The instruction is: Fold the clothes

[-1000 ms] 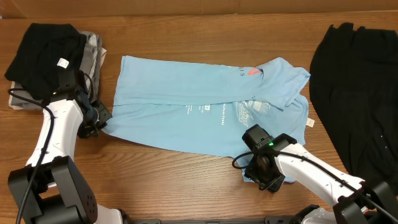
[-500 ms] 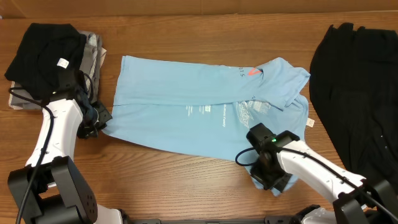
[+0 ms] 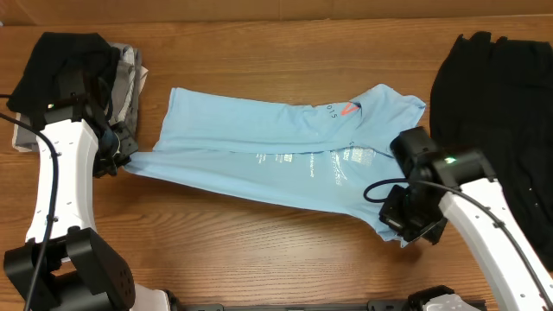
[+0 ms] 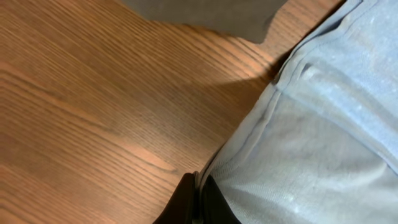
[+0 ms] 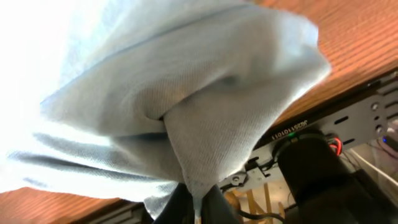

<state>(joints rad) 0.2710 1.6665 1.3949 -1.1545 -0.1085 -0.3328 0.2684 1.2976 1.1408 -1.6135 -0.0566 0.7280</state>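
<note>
A white code printed on the black frame in the right wrist view reads roughly "J6230T011", though the characters are blurred. The white lettering on the T-shirt is too small to read, as are the small letters near its neck.

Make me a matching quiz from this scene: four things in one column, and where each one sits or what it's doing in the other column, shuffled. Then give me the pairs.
Column one:
1. light blue T-shirt
2. loose black garment
3. black and grey clothes pile
4. right end effector

Column two:
A. back left corner of the table
B. shut on the T-shirt's near right corner
C. stretched across the middle of the table
D. along the table's right side

Pairs: 1-C, 2-D, 3-A, 4-B
</note>
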